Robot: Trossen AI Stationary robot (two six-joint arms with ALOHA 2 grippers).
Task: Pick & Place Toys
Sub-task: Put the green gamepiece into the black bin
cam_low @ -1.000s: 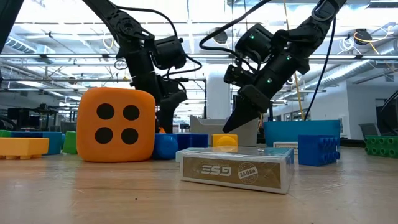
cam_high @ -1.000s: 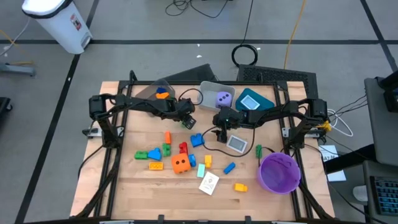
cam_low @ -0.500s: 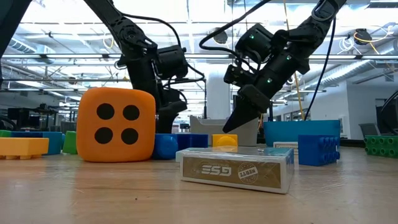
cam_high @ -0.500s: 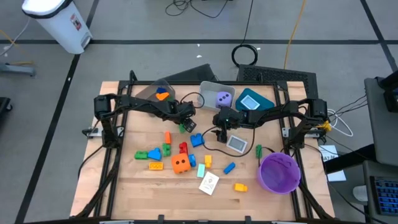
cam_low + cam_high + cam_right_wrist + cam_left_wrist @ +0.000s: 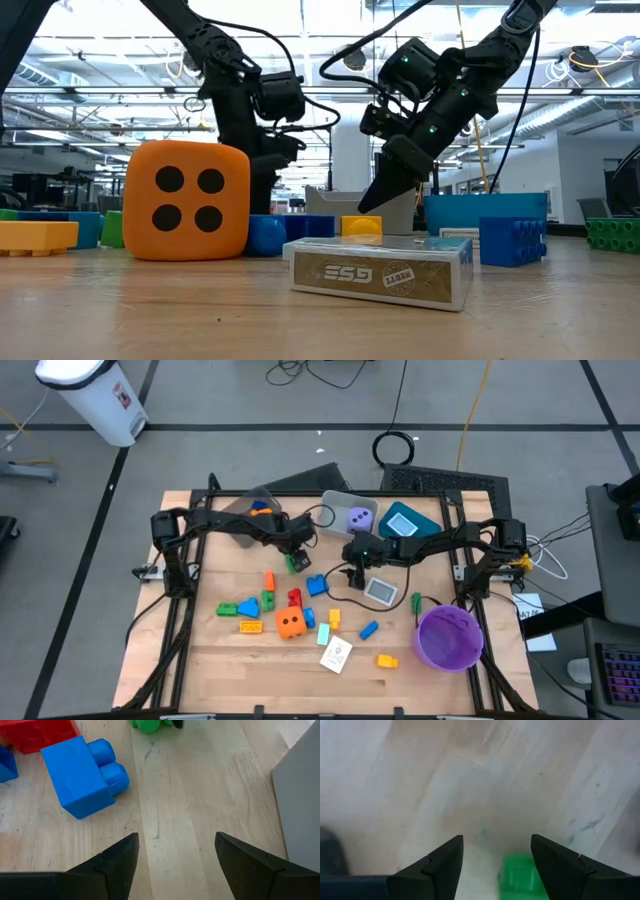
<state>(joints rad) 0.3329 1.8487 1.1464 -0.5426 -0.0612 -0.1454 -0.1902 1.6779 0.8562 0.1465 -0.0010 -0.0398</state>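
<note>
Two arms reach inward over the wooden table (image 5: 210,660), meeting near its middle at the far side. The left gripper (image 5: 293,558) hangs above bare wood with a green block (image 5: 292,563) at its fingertips; in the left wrist view the green block (image 5: 519,874) sits between the two spread fingers (image 5: 439,865), nearer one of them, and whether they touch it cannot be told. The jaws stand apart with a clear gap. The right gripper (image 5: 355,573) is poised just beside the grey bin (image 5: 336,505), its fingers (image 5: 115,860) parted over bare wood with nothing between them. A blue block (image 5: 82,777) lies ahead of it, with a red block (image 5: 42,732) beyond.

The purple die (image 5: 359,518) sits inside the grey bin. The teal bin (image 5: 405,522) stands next to it on the right. An orange block (image 5: 261,512) lies in the bin at the far left corner.

The remaining toys are scattered across the table's near half:
- orange die (image 5: 291,623), with red, green, yellow and orange blocks around it;
- a small blue block (image 5: 369,628) and a yellow block (image 5: 386,660);
- a white card (image 5: 336,654) and a boxed card (image 5: 381,591).

The purple bowl (image 5: 448,636) stands at the near right.
</note>
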